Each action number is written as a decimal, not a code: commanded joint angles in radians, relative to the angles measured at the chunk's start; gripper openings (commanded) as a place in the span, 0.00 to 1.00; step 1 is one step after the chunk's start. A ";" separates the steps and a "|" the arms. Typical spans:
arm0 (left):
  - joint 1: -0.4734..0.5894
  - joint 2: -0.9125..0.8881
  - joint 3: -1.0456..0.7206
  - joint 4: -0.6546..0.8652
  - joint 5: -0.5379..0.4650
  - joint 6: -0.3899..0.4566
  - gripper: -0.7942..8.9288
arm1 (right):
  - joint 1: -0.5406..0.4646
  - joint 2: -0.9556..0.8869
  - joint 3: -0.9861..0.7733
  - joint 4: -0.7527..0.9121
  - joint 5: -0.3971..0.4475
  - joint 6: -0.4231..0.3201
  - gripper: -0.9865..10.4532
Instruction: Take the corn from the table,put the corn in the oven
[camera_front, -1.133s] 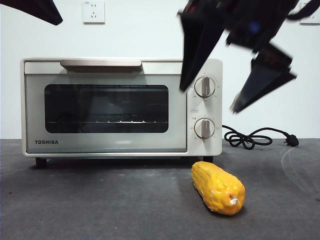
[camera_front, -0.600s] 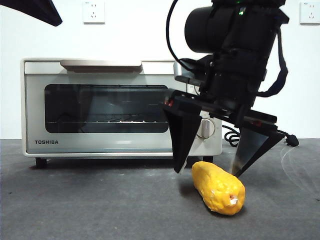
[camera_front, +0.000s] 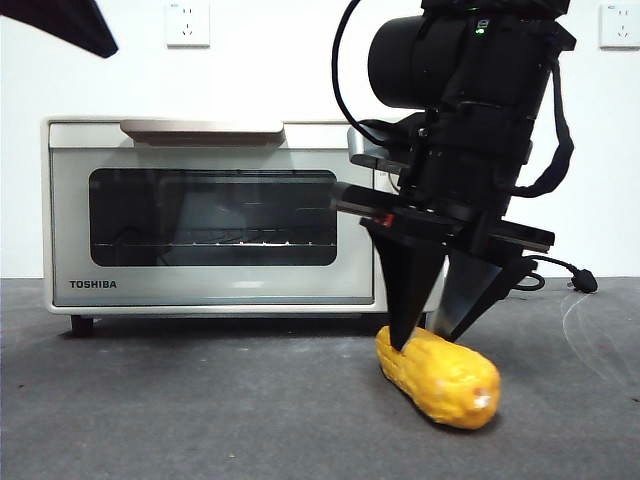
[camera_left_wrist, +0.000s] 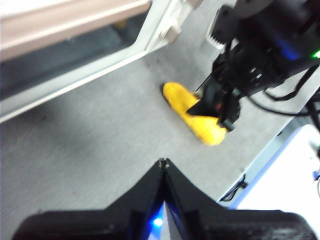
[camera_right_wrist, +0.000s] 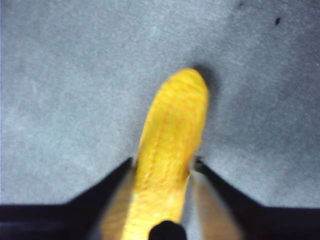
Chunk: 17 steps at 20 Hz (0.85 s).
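**On table, front of oven: corn pinch, slip risk**

On table (camera_front: 150, 420), before the closed oven (camera_front: 240, 215), my right gripper (camera_front: 432, 335) jaws clamp the corn (camera_front: 440, 378) mid-cob. Left gripper (camera_left_wrist: 163, 167) jaws together, idle. Risk: glossy taper may squirt out on lift; door blocks entry.

One corn (camera_front: 440, 380), one oven (camera_front: 240, 215) — two knobs (camera_left_wrist: 172, 34).

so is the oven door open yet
No, the oven door sits flush and closed with its handle up, while the right gripper closes on the corn lying on the table.
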 joint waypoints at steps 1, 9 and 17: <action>-0.004 0.002 0.002 -0.007 -0.025 0.016 0.08 | 0.002 0.008 0.002 0.002 0.006 0.003 0.07; -0.008 0.004 0.002 0.282 -0.019 -0.057 0.08 | 0.019 -0.140 0.115 -0.121 -0.076 -0.032 0.08; -0.008 0.120 0.004 0.545 -0.078 -0.071 0.08 | 0.028 -0.426 0.185 -0.164 -0.074 -0.029 0.08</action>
